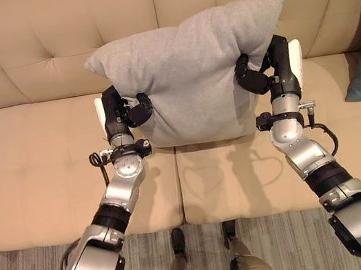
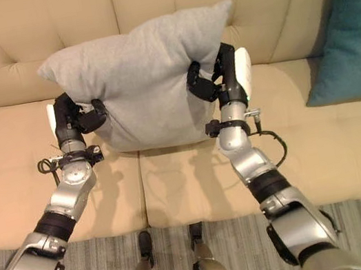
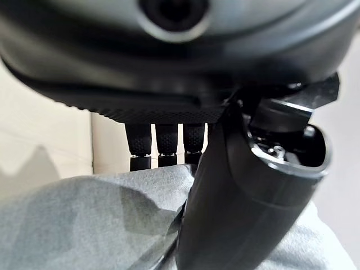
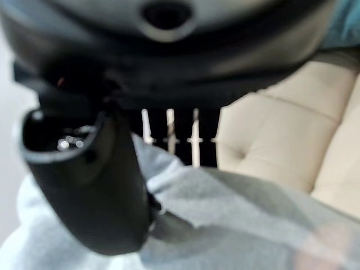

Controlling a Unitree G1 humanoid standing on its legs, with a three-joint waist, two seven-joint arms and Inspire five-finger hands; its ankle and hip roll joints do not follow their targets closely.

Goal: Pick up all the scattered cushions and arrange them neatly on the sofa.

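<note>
- Nearest me, a grey striped rug (image 1: 208, 249) runs along the sofa's front edge.
- The left robot hand (image 1: 121, 114) and right robot hand (image 1: 273, 66) are each clamped on one side of the grey cushion (image 1: 191, 77), which is held upright over the seat's middle.
- At 2 o'clock a teal cushion (image 2: 348, 35) already leans by the sofa's (image 1: 20, 58) tufted beige back.
- I judge the placing half done.
</note>
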